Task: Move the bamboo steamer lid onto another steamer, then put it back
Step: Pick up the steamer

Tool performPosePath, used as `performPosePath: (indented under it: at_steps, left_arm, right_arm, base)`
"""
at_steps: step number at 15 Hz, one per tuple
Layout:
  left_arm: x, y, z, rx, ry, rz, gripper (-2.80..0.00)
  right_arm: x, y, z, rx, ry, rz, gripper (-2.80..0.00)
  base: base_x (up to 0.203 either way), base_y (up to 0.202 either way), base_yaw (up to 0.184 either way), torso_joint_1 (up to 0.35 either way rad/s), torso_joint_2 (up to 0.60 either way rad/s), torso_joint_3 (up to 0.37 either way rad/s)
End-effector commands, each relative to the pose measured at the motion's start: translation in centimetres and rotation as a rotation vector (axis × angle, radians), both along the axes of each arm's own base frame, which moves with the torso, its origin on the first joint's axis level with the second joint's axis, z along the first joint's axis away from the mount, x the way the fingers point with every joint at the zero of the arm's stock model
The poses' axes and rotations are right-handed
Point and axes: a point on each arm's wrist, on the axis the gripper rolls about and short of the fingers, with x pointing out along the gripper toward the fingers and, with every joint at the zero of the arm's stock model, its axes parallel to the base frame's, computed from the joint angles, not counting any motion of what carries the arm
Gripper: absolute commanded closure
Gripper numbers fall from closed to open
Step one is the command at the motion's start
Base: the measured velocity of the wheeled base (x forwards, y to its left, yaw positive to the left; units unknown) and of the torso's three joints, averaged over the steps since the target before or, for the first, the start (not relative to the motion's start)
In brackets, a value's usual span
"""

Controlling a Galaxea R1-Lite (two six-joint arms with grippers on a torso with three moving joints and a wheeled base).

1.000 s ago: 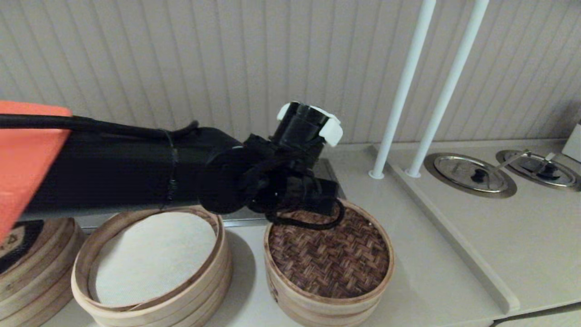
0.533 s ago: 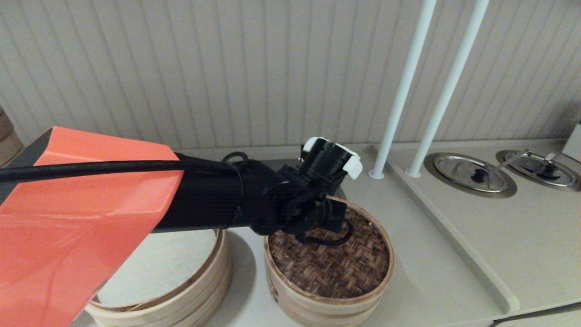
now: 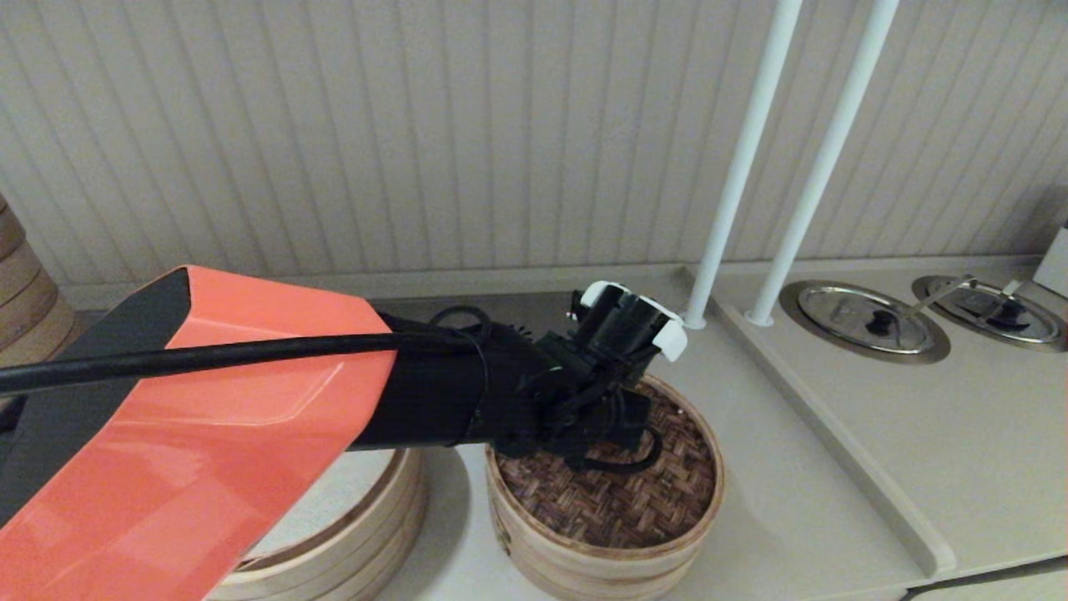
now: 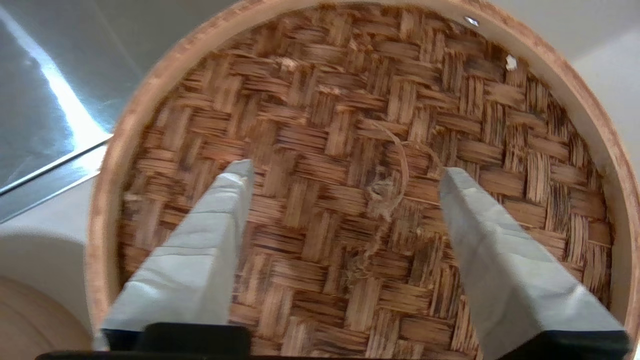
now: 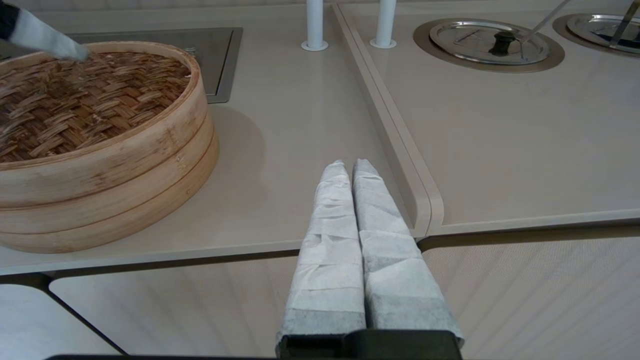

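The bamboo steamer lid (image 3: 622, 497), woven reddish-brown with a pale rim, lies on a low pale bamboo basket (image 3: 584, 572) at centre right; the basket's floor is hidden under it. My left gripper (image 4: 345, 172) hovers open just above the lid (image 4: 350, 95), its two taped fingers (image 4: 215, 225) either side of the small centre loop (image 4: 397, 172), holding nothing. In the head view the wrist hides the fingers. The right wrist view shows the lid (image 5: 75, 95) and one left finger (image 5: 45, 39) at its far edge. My right gripper (image 5: 350, 165) is shut and empty, parked over the counter's front edge.
A wider several-ring steamer (image 3: 359, 534) with a white cloth liner stands left of the lidded basket, mostly behind my arm. A tall stack (image 3: 21, 292) shows at far left. Two white poles (image 3: 734, 175), a raised counter step (image 3: 834, 455) and metal pot lids (image 3: 863, 321) lie to the right.
My left arm has reached further forward and down over the lid, its orange section now covering most of the cloth-lined steamer. The lid has not moved.
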Motion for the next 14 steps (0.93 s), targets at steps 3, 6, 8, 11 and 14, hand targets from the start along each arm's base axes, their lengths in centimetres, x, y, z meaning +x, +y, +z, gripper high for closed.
performPosePath:
  at_steps: [3, 6, 8, 11, 14]
  left_arm:
    - [0.27, -0.29, -0.75, 0.008, 0.0, 0.008, -2.8]
    - [0.52, -0.55, -1.53, 0.012, 0.011, 0.007, -2.8]
    - [0.49, -0.63, -1.49, 0.006, 0.01, 0.004, -2.8]
    - [0.5, -0.66, -1.49, 0.001, 0.006, 0.004, -2.8]
    - [0.3, -0.9, -1.44, -0.027, -0.002, -0.01, -2.8]
  right_arm:
    - [0.03, 0.0, -0.08, 0.0, 0.004, 0.0, 0.0]
    - [0.03, 0.0, -0.08, 0.0, 0.004, 0.0, 0.0]
    - [0.03, 0.0, -0.08, 0.0, 0.004, 0.0, 0.0]
    - [0.03, 0.0, -0.08, 0.0, 0.004, 0.0, 0.0]
    - [0.03, 0.0, -0.08, 0.0, 0.004, 0.0, 0.0]
  base:
    - [0.0, 0.0, 0.0, 0.0, 0.0, 0.0]
    - [0.0, 0.0, 0.0, 0.0, 0.0, 0.0]
    - [0.0, 0.0, 0.0, 0.0, 0.0, 0.0]
    - [0.0, 0.0, 0.0, 0.0, 0.0, 0.0]
    - [0.0, 0.0, 0.0, 0.0, 0.0, 0.0]
